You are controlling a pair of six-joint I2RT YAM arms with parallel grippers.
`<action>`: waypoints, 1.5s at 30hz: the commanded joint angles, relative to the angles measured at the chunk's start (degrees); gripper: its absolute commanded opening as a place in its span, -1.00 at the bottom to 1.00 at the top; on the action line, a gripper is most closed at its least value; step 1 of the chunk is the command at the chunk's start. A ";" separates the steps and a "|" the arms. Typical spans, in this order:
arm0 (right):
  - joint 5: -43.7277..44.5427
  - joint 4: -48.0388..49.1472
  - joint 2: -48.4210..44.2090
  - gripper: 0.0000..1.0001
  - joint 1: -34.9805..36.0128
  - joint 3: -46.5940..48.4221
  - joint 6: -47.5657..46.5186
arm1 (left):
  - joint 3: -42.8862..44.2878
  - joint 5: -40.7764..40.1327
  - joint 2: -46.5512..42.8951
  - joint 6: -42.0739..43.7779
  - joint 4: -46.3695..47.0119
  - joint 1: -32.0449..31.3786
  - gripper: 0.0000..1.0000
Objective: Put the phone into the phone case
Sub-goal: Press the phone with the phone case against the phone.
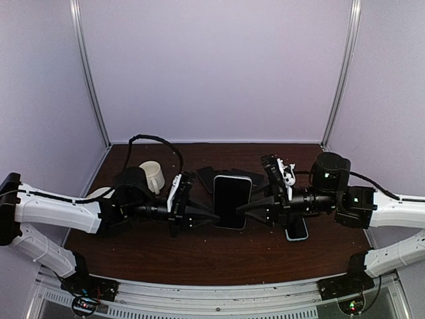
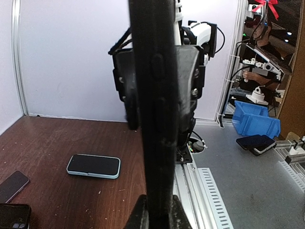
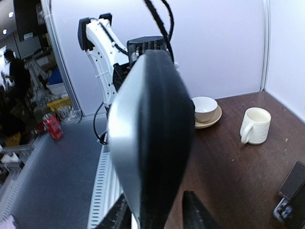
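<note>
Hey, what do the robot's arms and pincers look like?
The left arm and right arm have white shells and black joints. The left pincer and right pincer are black, tapering to points. A black cable loops off the left arm.

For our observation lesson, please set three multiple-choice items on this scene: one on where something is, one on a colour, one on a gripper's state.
1. In the top view, where does the white mug stand?
A. Left of the held phone
B. Right of it
C. On top of it

2. What colour is the table?
A. White
B. Dark brown
C. Green

3. How is the left gripper?
A. Wide open and empty
B. Out of sight
C. Shut on the phone's edge

Answers: 1 A, the mug stands on the table's left half, with the phone near the middle. 2 B, dark brown wood shows around both arms. 3 C, the left wrist view shows its fingers pinching the phone's edge.
</note>
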 commanded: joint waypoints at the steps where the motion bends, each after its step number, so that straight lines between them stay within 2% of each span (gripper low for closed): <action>1: -1.40 2.07 0.50 -0.05 0.03 2.61 0.65 | 0.67 1.71 -0.22 1.72 4.19 -0.49 -1.00; 3: -2.23 0.39 0.18 0.16 0.03 3.81 -0.51 | 1.24 1.70 -0.46 4.62 -0.33 -0.65 -1.00; 5: -2.90 -4.83 -0.24 0.27 0.03 6.26 -3.61 | 1.45 1.07 -1.32 8.86 -4.03 -0.90 -1.00; 7: -2.22 -14.53 -0.41 0.31 0.03 10.54 -9.59 | 2.48 -0.09 -2.32 14.70 -9.82 -1.59 -1.00; 8: -1.01 -22.57 -0.36 0.32 0.03 12.92 -14.02 | 3.63 -1.00 -2.74 18.01 -16.09 -2.04 -1.00; 10: 1.74 -32.75 0.08 0.37 0.03 17.47 -19.01 | 5.78 -4.03 -3.05 22.59 -23.59 -2.59 -1.00; 13: 3.35 -45.39 2.29 0.39 0.07 24.34 -24.10 | 6.45 -6.65 -3.74 24.37 -26.28 -2.59 -1.00; 16: 2.57 -52.40 4.52 0.40 0.16 29.04 -26.52 | 6.58 -6.71 -3.86 24.49 -26.41 -2.58 -1.00; 21: 1.07 -55.29 6.77 0.42 1.88 31.94 -28.08 | 7.58 -6.56 -3.16 24.03 -27.30 -2.63 -1.00; 24: 4.15 -55.23 8.34 0.46 3.72 32.45 -27.51 | 7.82 -6.62 -3.08 23.66 -27.58 -2.62 -1.00; 30: 6.81 -51.25 10.66 0.49 4.78 30.54 -25.71 | 7.77 -5.03 -2.71 22.48 -26.62 -2.63 -1.00; 32: 7.60 -51.06 11.69 0.34 4.81 30.89 -25.63 | 7.63 -3.87 -2.59 22.20 -26.27 -2.62 -1.00; 35: 8.25 -50.86 12.31 -0.07 4.79 31.06 -26.11 | 7.08 -2.98 -2.73 22.07 -25.59 -2.63 -1.00; 37: 8.37 -50.23 12.19 -0.27 4.78 30.77 -26.11 | 7.11 -2.64 -2.75 22.19 -25.79 -2.59 -1.00; 42: 8.23 -49.09 12.41 -0.56 4.79 30.58 -25.68 | 7.47 -1.55 -2.22 22.20 -25.88 -2.63 -1.00; 45: 7.95 -49.03 12.68 -0.82 4.85 30.62 -25.50 | 7.41 -1.40 -1.95 21.78 -25.49 -2.63 -1.00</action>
